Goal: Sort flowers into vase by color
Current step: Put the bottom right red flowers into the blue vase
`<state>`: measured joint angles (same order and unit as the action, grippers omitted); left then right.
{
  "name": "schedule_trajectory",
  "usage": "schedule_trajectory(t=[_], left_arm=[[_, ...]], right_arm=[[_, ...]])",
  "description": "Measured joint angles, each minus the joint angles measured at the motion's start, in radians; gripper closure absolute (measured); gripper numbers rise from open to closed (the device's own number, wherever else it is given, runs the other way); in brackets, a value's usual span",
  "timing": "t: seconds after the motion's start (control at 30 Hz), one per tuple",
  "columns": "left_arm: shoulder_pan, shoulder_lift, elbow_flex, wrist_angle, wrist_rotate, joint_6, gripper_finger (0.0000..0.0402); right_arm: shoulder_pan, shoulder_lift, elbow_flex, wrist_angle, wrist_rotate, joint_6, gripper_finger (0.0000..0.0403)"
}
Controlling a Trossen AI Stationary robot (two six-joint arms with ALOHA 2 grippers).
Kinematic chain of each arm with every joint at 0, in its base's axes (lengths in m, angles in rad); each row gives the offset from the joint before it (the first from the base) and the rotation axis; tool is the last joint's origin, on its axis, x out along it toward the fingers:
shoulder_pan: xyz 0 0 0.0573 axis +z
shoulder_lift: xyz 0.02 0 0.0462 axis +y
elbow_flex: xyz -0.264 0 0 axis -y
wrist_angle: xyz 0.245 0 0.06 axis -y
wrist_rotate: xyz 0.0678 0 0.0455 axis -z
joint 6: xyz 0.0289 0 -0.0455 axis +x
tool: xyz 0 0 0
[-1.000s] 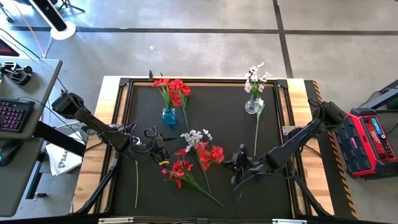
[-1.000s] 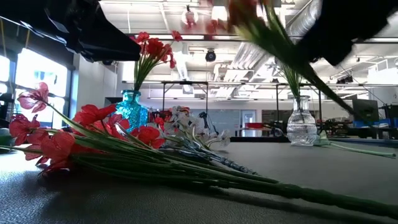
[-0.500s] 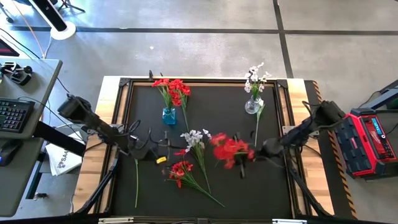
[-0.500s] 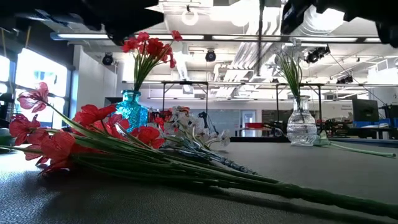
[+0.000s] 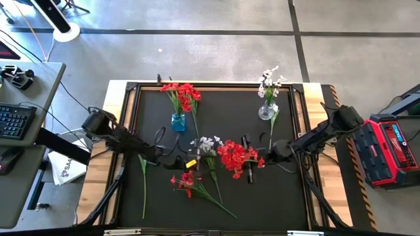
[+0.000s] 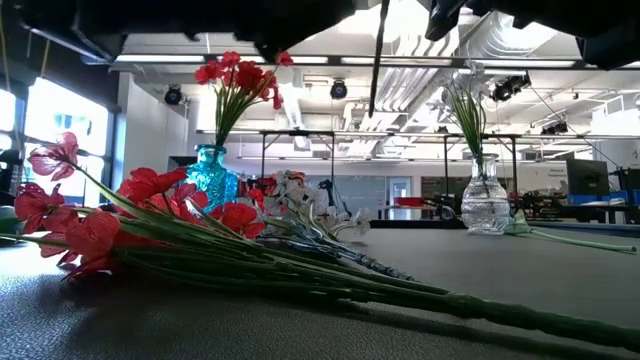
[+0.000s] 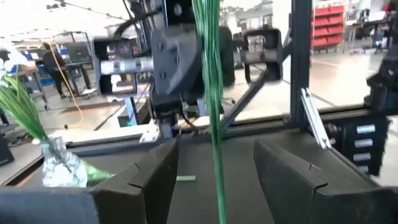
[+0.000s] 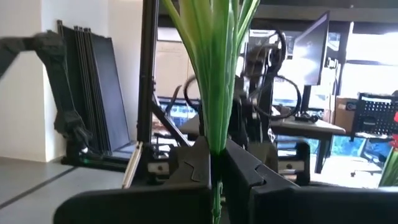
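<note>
Right gripper [image 5: 260,157] clamped on red sprig [image 5: 236,156], left gripper [image 5: 187,162] spread short of its stem

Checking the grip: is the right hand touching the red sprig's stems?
Touching. The right wrist view shows the right hand shut on the green stems.

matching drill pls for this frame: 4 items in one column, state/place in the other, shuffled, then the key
1. blue vase
2. clear vase
3. right gripper
4. left gripper

A. open, a green stem ahead of its fingers
B. holds white flowers
C. shut on the red sprig, held above the table
D. holds red flowers

Pairs: 1-D, 2-B, 3-C, 4-A
</note>
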<state>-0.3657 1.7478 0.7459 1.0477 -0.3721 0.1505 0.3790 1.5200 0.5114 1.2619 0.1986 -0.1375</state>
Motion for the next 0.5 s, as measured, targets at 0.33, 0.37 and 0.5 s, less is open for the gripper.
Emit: schedule_trajectory(t=[0.33, 0.37, 0.5], left_arm=[[0.045, 0.016, 0.158, -0.23, 0.044, -0.032, 0.0203], [0.049, 0.016, 0.177, -0.273, 0.064, -0.042, 0.0205], [0.059, 0.016, 0.231, -0.384, 0.1, -0.067, 0.0219]], right_arm=[[0.0, 0.0, 0.002, -0.04, 0.032, -0.002, 0.0403], [0.0, 0.0, 0.002, -0.046, 0.04, -0.002, 0.0403], [0.0, 0.0, 0.002, -0.055, 0.056, -0.002, 0.0403]])
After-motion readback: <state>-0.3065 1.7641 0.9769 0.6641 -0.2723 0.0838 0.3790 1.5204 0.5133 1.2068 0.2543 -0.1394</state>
